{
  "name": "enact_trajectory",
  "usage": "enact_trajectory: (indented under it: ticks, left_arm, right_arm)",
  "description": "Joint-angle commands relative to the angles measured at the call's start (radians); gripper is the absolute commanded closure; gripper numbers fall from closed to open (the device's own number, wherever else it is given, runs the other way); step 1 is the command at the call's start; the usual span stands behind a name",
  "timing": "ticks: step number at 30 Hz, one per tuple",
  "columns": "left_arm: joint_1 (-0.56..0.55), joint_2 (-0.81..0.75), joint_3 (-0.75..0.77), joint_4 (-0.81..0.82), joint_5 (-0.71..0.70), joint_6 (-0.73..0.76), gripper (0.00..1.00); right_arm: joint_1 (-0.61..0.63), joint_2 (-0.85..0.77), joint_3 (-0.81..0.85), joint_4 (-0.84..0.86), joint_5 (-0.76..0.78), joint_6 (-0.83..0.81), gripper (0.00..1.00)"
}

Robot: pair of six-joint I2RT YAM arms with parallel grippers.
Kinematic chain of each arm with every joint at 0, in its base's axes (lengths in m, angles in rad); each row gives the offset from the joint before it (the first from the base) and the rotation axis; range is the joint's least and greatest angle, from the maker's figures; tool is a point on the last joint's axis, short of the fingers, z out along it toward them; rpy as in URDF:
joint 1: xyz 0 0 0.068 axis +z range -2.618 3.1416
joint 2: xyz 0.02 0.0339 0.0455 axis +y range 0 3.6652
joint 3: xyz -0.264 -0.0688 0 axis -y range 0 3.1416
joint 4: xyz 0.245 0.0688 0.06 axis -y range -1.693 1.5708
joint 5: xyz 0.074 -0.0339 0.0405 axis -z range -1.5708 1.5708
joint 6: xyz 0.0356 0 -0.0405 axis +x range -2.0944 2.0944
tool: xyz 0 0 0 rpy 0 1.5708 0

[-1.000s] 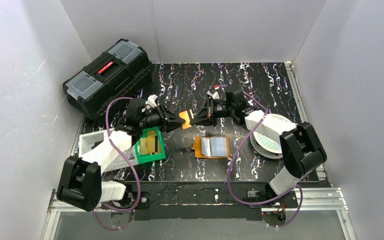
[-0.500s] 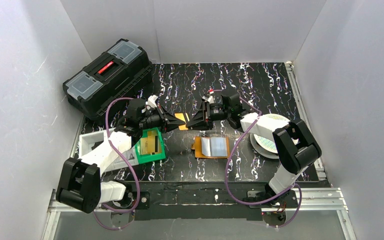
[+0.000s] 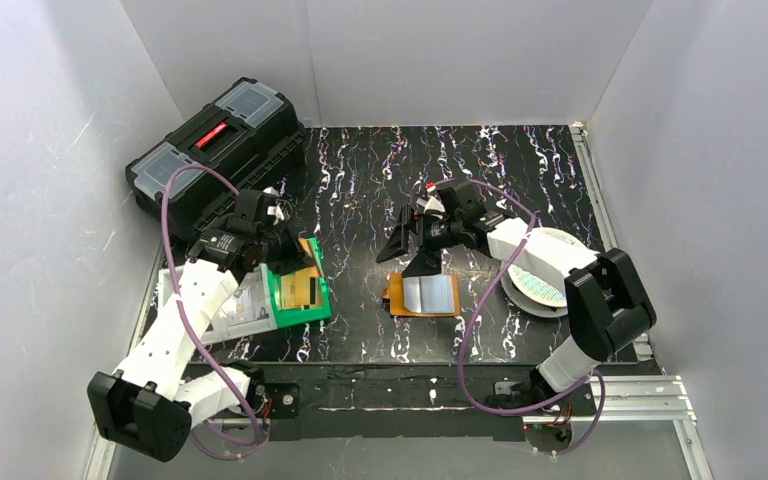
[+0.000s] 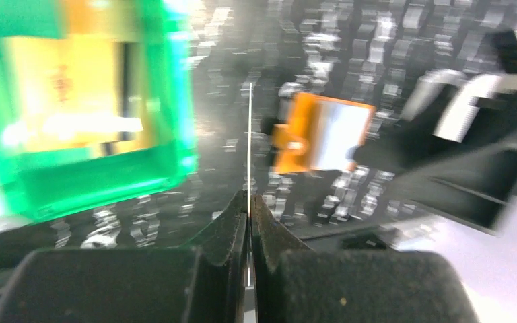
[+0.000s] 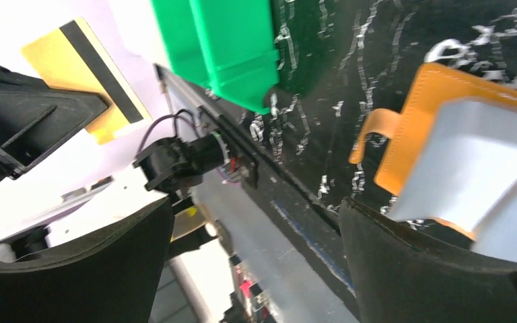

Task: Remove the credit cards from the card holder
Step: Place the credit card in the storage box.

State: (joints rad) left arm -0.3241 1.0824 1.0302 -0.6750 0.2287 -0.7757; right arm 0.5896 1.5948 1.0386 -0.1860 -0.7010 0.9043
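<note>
Top external: fixed high behind the arm bases, angled down and forward, far enough to take in the whole black table (image 3: 360, 160); bases at 6 o'clock, back wall at 12. Left wrist: close and low, sighting along the left gripper (image 4: 249, 202) pinched on an edge-on gold card (image 4: 250, 134); green bin (image 4: 94, 175) at 10 o'clock, card holder (image 4: 323, 131) at 1. Right wrist: close, rolled sideways, facing out between the wide-apart fingers of the right gripper (image 5: 256, 208); card holder at 3 o'clock, green bin at 12, gold card at 10. Shared by all three: card holder, green bin, gold card
</note>
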Motion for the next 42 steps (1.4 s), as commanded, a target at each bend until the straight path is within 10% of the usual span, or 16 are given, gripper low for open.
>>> enact_trajectory:
  ticks: [1,22,29,42]
  left_arm:
    - [0.001,0.034,0.03,-0.341,-0.351,0.149,1.0]
    - [-0.136,0.483,0.102,-0.306,-0.645,0.12,0.92]
    - [-0.138,0.456,0.12,-0.296,-0.597,0.126,0.64]
    - [-0.191,0.314,0.262,-0.315,-0.416,0.156,0.57]
  right_arm:
    - [0.0,-0.061,0.075,-0.198,0.18,-0.137,0.02]
    - [-0.001,-0.137,0.077,-0.348,0.363,-0.249,0.02]
    - [-0.001,-0.15,0.065,-0.373,0.393,-0.263,0.02]
    - [-0.028,-0.178,0.017,-0.413,0.5,-0.227,0.02]
